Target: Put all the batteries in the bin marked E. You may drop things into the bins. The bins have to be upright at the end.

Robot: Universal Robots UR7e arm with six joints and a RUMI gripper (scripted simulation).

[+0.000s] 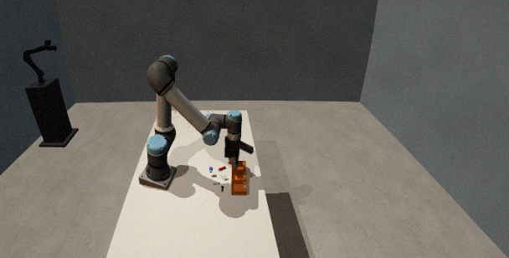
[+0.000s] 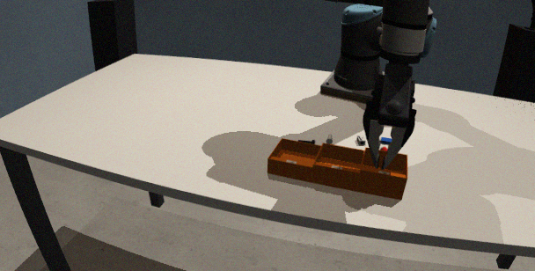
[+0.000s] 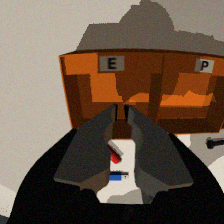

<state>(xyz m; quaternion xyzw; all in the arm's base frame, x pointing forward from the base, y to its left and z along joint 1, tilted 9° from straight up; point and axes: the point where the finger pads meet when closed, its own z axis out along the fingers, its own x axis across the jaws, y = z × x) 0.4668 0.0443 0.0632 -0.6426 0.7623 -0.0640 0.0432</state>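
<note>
My gripper [image 1: 236, 165] [image 2: 380, 167] [image 3: 120, 105] is shut, its tips nearly touching and nothing visible between them. It points down over the orange bin marked E [image 2: 393, 186] [image 3: 80, 65], the tips low at its opening. The bin stands upright, joined in one row with the other bins. A small red cylinder with a silvery end [image 1: 222, 167] [image 2: 384, 149] [image 3: 115, 156], looking like a battery, lies on the table on the robot's side of bin E. A small blue piece [image 1: 211, 168] [image 2: 386, 140] [image 3: 116, 176] lies beyond it; whether it is a battery I cannot tell. Part of bin E's inside is hidden by the fingers.
The bin marked P [image 2: 339, 175] [image 3: 182, 67] adjoins bin E, and a third bin [image 1: 239, 188] [image 2: 288, 168] ends the row. A dark bolt [image 1: 222, 188] [image 2: 306, 142] [image 3: 215, 143] and several small pale or metal pieces lie between the bins and the robot base [image 1: 157, 177].
</note>
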